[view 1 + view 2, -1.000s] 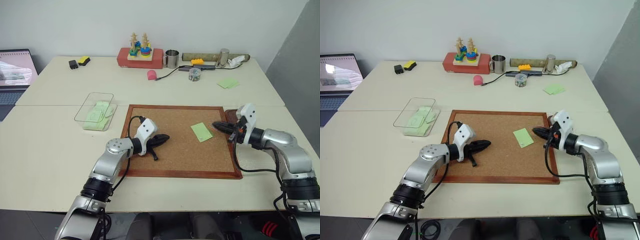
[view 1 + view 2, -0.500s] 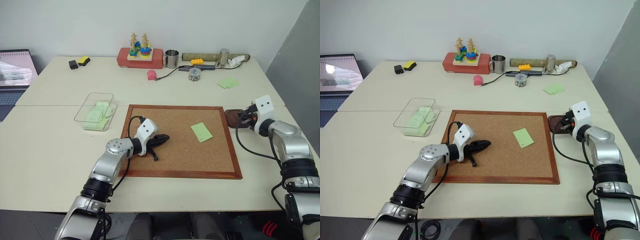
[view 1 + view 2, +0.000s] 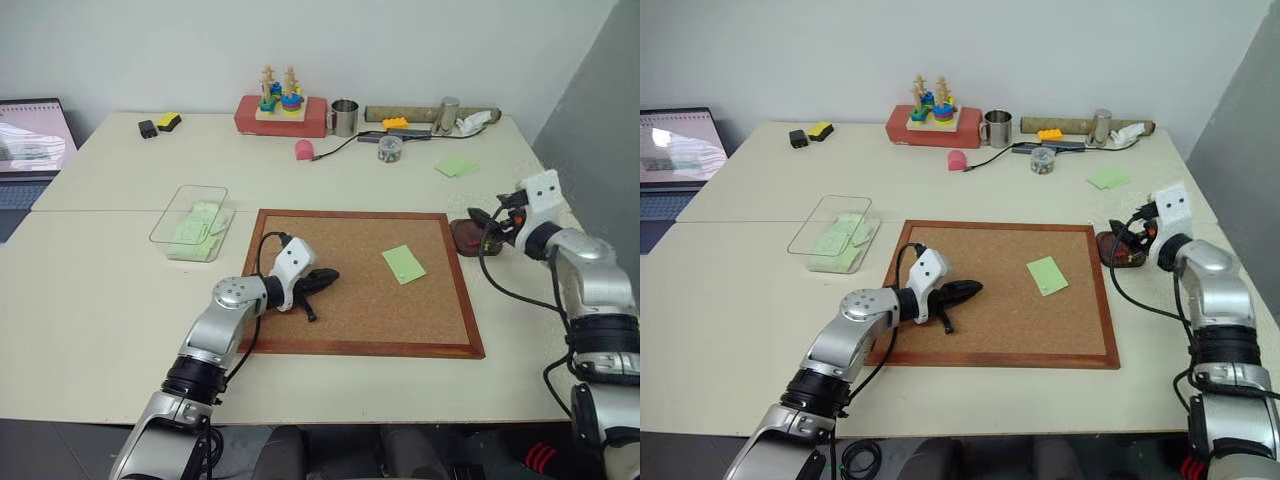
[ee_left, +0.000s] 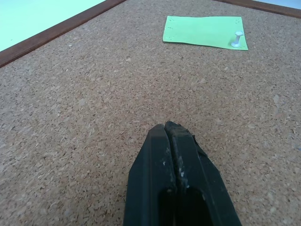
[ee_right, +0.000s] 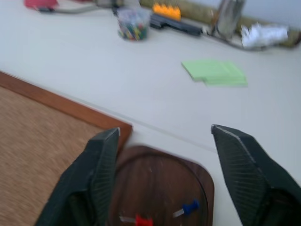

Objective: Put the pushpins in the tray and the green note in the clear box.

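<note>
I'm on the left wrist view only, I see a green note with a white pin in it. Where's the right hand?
Observer: The right hand is open over the tray, just off the corkboard's right edge.
Operator: Anything in that tray?
Observer: A red pin and a blue pin lie in it.
Operator: And the clear box?
Observer: The clear box sits left of the corkboard, with green slips inside.

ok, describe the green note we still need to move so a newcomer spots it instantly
Find the wood-framed corkboard at the table's centre. The green note lies flat on its right half, alone, with a white pin at one corner. Other green slips sit off the board: in the clear box and far right.
</note>
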You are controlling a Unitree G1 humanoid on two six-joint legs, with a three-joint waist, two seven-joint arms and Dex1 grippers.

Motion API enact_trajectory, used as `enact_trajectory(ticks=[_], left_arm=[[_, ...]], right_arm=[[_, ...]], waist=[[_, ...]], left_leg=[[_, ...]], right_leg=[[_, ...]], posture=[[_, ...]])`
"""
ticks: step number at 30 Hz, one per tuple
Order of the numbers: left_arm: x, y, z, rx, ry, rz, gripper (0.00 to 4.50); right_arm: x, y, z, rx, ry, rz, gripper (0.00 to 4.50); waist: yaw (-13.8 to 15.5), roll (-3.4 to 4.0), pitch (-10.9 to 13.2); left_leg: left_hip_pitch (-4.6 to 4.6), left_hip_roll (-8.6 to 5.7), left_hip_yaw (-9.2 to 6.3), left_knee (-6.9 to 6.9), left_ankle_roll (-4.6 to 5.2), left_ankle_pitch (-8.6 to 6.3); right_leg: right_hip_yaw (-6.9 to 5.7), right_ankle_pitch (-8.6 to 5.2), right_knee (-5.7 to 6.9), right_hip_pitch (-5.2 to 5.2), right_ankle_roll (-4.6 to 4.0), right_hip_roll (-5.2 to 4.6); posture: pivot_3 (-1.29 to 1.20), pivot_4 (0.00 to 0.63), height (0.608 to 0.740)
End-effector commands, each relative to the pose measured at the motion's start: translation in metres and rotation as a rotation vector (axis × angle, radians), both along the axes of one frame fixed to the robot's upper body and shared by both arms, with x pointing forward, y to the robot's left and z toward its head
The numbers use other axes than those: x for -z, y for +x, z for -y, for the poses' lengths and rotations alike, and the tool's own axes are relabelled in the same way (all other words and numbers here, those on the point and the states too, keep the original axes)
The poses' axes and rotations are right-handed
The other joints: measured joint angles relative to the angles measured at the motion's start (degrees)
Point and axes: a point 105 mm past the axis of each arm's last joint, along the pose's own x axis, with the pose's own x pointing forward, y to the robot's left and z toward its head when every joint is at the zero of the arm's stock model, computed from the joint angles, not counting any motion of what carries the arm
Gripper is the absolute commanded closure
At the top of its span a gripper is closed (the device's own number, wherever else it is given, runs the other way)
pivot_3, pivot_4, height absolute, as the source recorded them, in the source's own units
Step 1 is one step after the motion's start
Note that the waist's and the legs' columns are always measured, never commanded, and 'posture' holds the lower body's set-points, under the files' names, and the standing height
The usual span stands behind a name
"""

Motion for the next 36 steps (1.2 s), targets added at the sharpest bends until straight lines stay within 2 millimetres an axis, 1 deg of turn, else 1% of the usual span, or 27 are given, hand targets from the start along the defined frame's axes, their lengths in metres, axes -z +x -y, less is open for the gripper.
enact_trajectory(ticks=[1, 3, 4, 6, 8, 10, 13, 19, 21, 22, 24, 26, 29, 34, 36], left_arm=[[0.026, -0.005, -0.004, -0.003, 0.059, -0.082, 4.50], [0.026, -0.005, -0.003, -0.004, 0.059, -0.082, 4.50], [0.026, -0.004, -0.003, -0.004, 0.059, -0.081, 4.50], [0.026, -0.004, -0.002, -0.004, 0.057, -0.081, 4.50], [0.026, -0.005, -0.002, -0.003, 0.057, -0.082, 4.50], [0.027, -0.006, -0.002, -0.003, 0.057, -0.084, 4.50], [0.028, -0.007, -0.002, -0.004, 0.059, -0.086, 4.50], [0.027, -0.008, -0.003, -0.010, 0.058, -0.084, 4.50], [0.028, -0.008, -0.003, -0.012, 0.058, -0.084, 4.50], [0.028, -0.008, -0.003, -0.013, 0.058, -0.084, 4.50], [0.028, -0.008, -0.004, -0.016, 0.058, -0.084, 4.50], [0.028, -0.008, -0.004, -0.018, 0.057, -0.084, 4.50], [0.029, -0.008, -0.003, -0.020, 0.056, -0.084, 4.50], [0.029, -0.009, -0.003, -0.019, 0.054, -0.085, 4.50], [0.029, -0.010, -0.003, -0.018, 0.053, -0.086, 4.50]], right_arm=[[0.011, -0.046, -0.046, -0.323, -0.146, -0.055, 1.13], [0.021, -0.058, -0.059, -0.400, -0.159, -0.093, 1.13], [0.025, -0.061, -0.065, -0.422, -0.154, -0.105, 1.13], [0.035, -0.068, -0.077, -0.469, -0.145, -0.140, 1.13], [0.047, -0.071, -0.085, -0.493, -0.164, -0.170, 1.13], [0.053, -0.067, -0.088, -0.487, -0.181, -0.170, 1.13], [0.056, -0.059, -0.094, -0.474, -0.159, -0.161, 1.13], [0.065, -0.052, -0.099, -0.474, -0.121, -0.173, 1.13], [0.066, -0.051, -0.100, -0.473, -0.107, -0.174, 1.51], [0.066, -0.050, -0.100, -0.474, -0.103, -0.174, 1.54], [0.067, -0.049, -0.101, -0.476, -0.097, -0.175, 1.99], [0.068, -0.050, -0.101, -0.482, -0.092, -0.180, 2.34], [0.070, -0.051, -0.103, -0.489, -0.090, -0.184, 3.07], [0.072, -0.053, -0.104, -0.504, -0.097, -0.188, 4.12], [0.070, -0.054, -0.105, -0.512, -0.100, -0.184, 4.46]], waist=[[0.22, 0.02, -0.01], [0.15, -0.01, -0.04], [0.15, 0.03, -0.05], [0.13, 0.05, -0.05], [0.09, 0.04, -0.05], [0.08, 0.03, -0.05], [0.09, 0.03, -0.05], [0.13, 0.03, -0.05], [0.12, 0.03, -0.05], [0.12, 0.03, -0.05], [0.10, 0.04, -0.05], [0.10, 0.04, -0.05], [0.10, 0.03, -0.05], [0.07, 0.04, -0.05], [0.05, 0.04, -0.05]], left_leg=[[0.00, -0.01, 0.00, -0.01, 0.00, 0.00], [-0.05, 0.00, -0.09, -0.01, 0.00, -0.01], [-0.04, 0.00, -0.08, -0.01, 0.00, -0.01], [0.00, -0.03, 0.01, 0.03, 0.01, 0.00], [0.04, -0.02, 0.02, 0.10, 0.01, 0.01], [0.18, -0.02, 0.03, 0.09, 0.01, 0.01], [0.39, 0.01, -0.01, 0.01, 0.01, 0.01], [0.39, 0.00, -0.02, -0.01, 0.01, 0.00], [0.40, 0.01, -0.02, -0.01, 0.01, 0.00], [0.41, 0.01, -0.02, -0.01, 0.01, 0.00], [0.42, 0.01, -0.02, -0.02, 0.01, 0.00], [0.42, 0.01, -0.02, -0.02, 0.01, 0.00], [0.43, 0.01, -0.02, -0.02, 0.01, 0.00], [0.47, 0.01, -0.02, -0.03, 0.01, 0.00], [0.50, 0.01, -0.02, -0.03, 0.01, 0.00]], right_leg=[[0.00, 0.00, 0.00, 0.00, 0.00, 0.00], [-0.08, -0.06, -0.02, 0.00, 0.10, -0.01], [-0.07, -0.16, -0.02, 0.00, 0.26, 0.00], [0.03, -0.17, 0.00, 0.00, 0.29, -0.02], [0.04, -0.13, 0.00, 0.04, 0.35, -0.01], [0.05, -0.12, -0.02, 0.19, 0.37, 0.00], [0.00, -0.15, -0.23, 0.46, 0.36, 0.02], [0.00, -0.15, -0.30, 0.49, 0.36, 0.00], [-0.01, -0.15, -0.30, 0.51, 0.36, 0.00], [-0.01, -0.15, -0.31, 0.52, 0.36, 0.00], [-0.01, -0.15, -0.31, 0.52, 0.36, 0.00], [-0.01, -0.15, -0.31, 0.52, 0.36, 0.00], [0.00, -0.15, -0.31, 0.53, 0.36, 0.00], [0.00, -0.15, -0.31, 0.56, 0.36, 0.00], [0.00, -0.15, -0.31, 0.59, 0.36, 0.00]], posture=[[0.00, 0.150, 0.740], [0.00, 0.150, 0.740], [0.00, 0.150, 0.740], [0.00, 0.150, 0.740], [0.00, 0.150, 0.740], [0.00, 0.150, 0.740], [0.00, 0.150, 0.740], [0.00, 0.150, 0.740], [0.00, 0.150, 0.740], [0.00, 0.150, 0.740], [0.00, 0.150, 0.740], [0.00, 0.150, 0.740], [0.00, 0.150, 0.740], [0.00, 0.150, 0.740], [0.00, 0.150, 0.740]])
